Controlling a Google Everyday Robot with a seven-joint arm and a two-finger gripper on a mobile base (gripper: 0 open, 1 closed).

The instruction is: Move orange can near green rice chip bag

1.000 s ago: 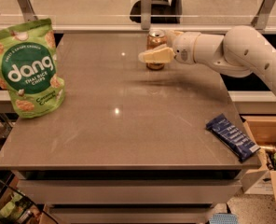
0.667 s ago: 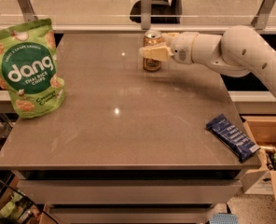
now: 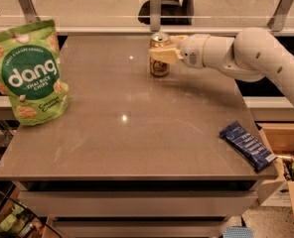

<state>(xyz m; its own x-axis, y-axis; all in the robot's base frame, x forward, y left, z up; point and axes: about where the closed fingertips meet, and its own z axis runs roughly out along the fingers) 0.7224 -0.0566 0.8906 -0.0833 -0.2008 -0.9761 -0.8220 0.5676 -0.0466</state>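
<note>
As gripper (image 3: 163, 55) jaws clasp orange can (image 3: 160, 63) near far edge of table (image 3: 137, 138) | inches left (barely) | green rice chip bag (image 3: 30, 73) well apart

Table (image 3: 137, 148) bears green rice chip bag (image 3: 30, 73) left, blue wrapper (image 3: 247, 145) right — gripper (image 3: 163, 52) clasps orange can (image 3: 159, 68).

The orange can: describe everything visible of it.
The small slim pale-orange metal drink can has a silver top and dark script on its side. It is upright near the far edge of the grey-brown table, right of its middle. The pale pincer, reaching in from the right, is shut about its upper half, one finger crossing its front. Whether its base rests on the tabletop or hangs just above cannot be told. Nothing else touches it.
</note>
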